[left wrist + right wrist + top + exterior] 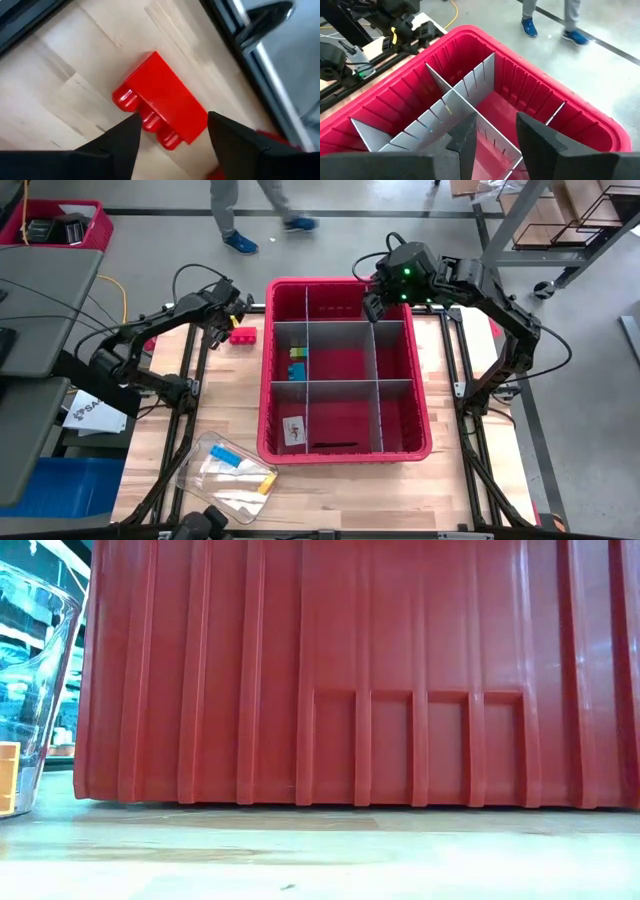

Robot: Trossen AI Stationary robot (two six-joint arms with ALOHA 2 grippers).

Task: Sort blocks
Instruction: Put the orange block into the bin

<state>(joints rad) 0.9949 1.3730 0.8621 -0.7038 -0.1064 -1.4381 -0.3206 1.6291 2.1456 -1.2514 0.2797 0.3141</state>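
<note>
**Left hand lining up on a red brick beside the bin**

The left hand [170, 132] is hanging over a red brick [160, 107] that is lying on the wooden tabletop [180, 410], just beside the red bin's [345, 452] left wall near its far corner. In the left wrist view the two dark fingers [120, 142] are standing apart on either side of the brick, open and not yet gripping it; whether they are touching it cannot be told. The brick is lying on its side with its studs pointing sideways.

The right hand [492, 132] is waiting over the far right part of the bin, fingers parted and holding nothing.

As a judgement, the sorting is looking partly done. A few blocks [298, 365], blue, green and yellow, are sitting in the middle-left compartment, and a white card [294, 429] is lying in the near-left one and a thin dark object in the near-middle one; the other compartments are looking bare. The red brick is still outside, and another small red piece [150, 344] is lying further left at the tabletop's edge. A clear plastic container [228, 477] at the near left is holding a blue block [224, 453], an orange-yellow one [267, 483] and some white pieces.

The bin wall and the grey dividers [375, 385] are standing between the brick and any compartment, so it would need lifting over the rim. A person's legs [255, 215] are passing beyond the table.
</note>
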